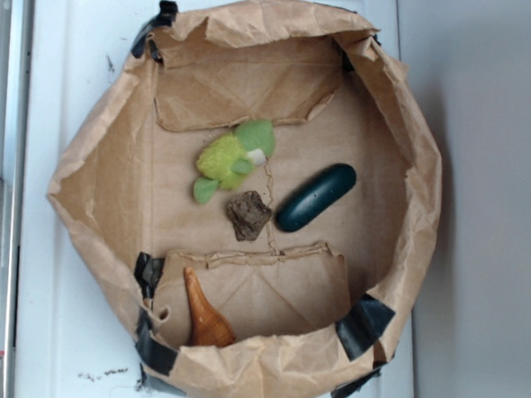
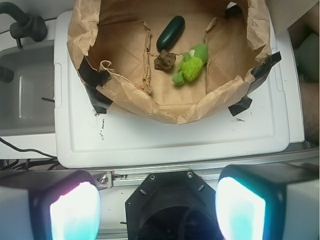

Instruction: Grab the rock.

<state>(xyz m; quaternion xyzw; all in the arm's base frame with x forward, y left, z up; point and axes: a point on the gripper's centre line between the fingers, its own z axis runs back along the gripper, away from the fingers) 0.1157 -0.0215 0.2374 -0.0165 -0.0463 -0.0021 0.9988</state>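
Four things sit in the brown paper bag (image 1: 402,171) at mid-frame: the dark green oblong (image 1: 316,197), the green plush toy (image 1: 232,159) up and left of it, an orange-brown cone (image 1: 206,314) at the lower rim, and smallest, the rock (image 1: 247,215), dead centre between plush and oblong. My fingers (image 2: 75,212) hang spread and empty, well short of the bag. I judge the rock hard, light and jagged, best pinched across its narrow waist.
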